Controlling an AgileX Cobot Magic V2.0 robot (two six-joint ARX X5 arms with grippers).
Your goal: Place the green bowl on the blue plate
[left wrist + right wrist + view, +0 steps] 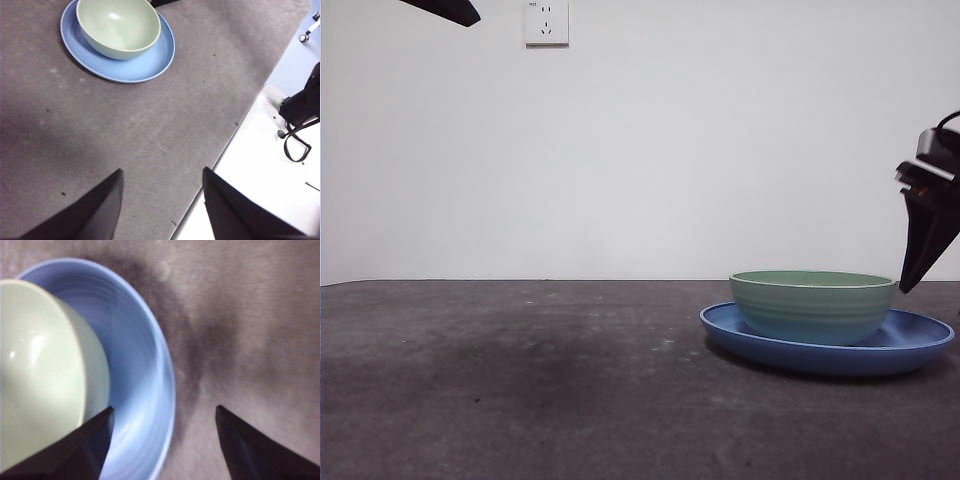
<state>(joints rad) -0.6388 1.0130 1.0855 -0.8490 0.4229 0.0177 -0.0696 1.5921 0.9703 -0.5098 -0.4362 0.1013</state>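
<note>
Right gripper (162, 412): jaws spread, empty, hovering just beside the bowl's rim above the plate's outer edge; in the front view it hangs at the right edge (923, 262). Pale mint-green round ridged bowl (812, 305) sits upright inside the wide, shallow, glossy blue round plate (920, 345), off-centre in it. Plate rests on the dark grey matte bench (520, 380). Left gripper (162, 177): jaws spread, empty, well apart from the dishes, near the bench edge. White wall socket (546, 22) behind.

right tool (162, 412) – jaws apart, low | left tool (162, 175) – jaws apart
</note>
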